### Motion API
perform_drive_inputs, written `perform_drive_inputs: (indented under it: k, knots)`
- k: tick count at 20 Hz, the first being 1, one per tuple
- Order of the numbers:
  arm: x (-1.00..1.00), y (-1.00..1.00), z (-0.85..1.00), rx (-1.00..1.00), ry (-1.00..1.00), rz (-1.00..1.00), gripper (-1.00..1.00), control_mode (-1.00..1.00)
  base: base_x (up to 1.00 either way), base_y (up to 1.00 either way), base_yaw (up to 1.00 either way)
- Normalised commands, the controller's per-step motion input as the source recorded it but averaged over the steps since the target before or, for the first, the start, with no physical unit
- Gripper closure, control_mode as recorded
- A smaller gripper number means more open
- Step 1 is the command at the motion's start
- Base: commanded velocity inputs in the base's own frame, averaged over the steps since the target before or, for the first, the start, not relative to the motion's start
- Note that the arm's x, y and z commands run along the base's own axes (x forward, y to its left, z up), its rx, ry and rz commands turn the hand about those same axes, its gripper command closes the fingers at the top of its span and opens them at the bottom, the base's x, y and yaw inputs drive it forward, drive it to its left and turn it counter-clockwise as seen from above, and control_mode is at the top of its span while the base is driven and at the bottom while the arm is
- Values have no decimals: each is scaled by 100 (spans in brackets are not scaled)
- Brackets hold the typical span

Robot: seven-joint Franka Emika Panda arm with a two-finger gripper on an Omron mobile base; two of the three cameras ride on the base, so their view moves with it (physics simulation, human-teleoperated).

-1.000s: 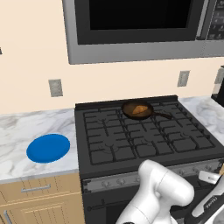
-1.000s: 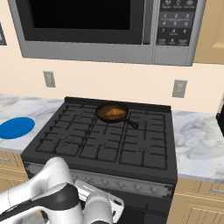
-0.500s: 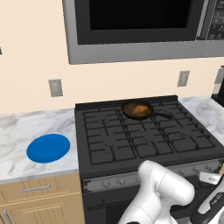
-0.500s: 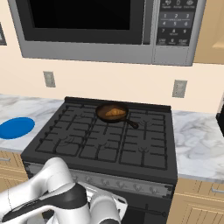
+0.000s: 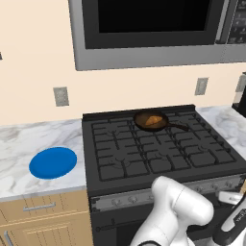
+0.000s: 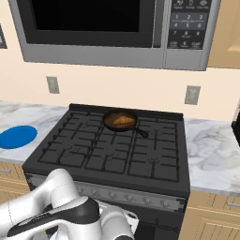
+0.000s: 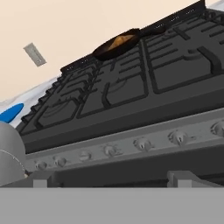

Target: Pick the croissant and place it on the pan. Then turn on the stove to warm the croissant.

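We are holding our fingers (image 7: 111, 178) spread wide and empty at the bottom of the hand view, just before the stove (image 7: 131, 113) and its knob strip (image 7: 131, 146). The knobs are looking small, stiff and smooth, so we judge a pinch across one is best. Farther back, upper centre, the croissant (image 7: 118, 41), light and flaky, is lying in the pan (image 7: 114, 47).

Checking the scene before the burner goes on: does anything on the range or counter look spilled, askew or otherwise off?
Nothing stands out. The croissant lies inside the pan, which sits level on the stove grates at the back, handle pointing right. The blue plate lies flat on the counter to the left. No spills or damage visible.
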Motion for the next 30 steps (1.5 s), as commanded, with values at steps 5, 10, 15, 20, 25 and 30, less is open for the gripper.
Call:
perform_drive_inputs:
  k: [5,10,15,20,25,30]
  knots:
    - [12,0,-16,0,-1,0,-100,-100,0,0,0]
    - [11,0,-15,0,-5,0,-100,-100,0,0,0]
    - [6,0,-13,0,-7,0,-100,-100,0,0,0]
    - [2,0,-9,0,-6,0,-100,-100,0,0,0]
    - [9,0,-3,0,-1,0,-100,-100,0,0,0]
    - [10,0,0,0,0,0,-100,-100,0,0,0]
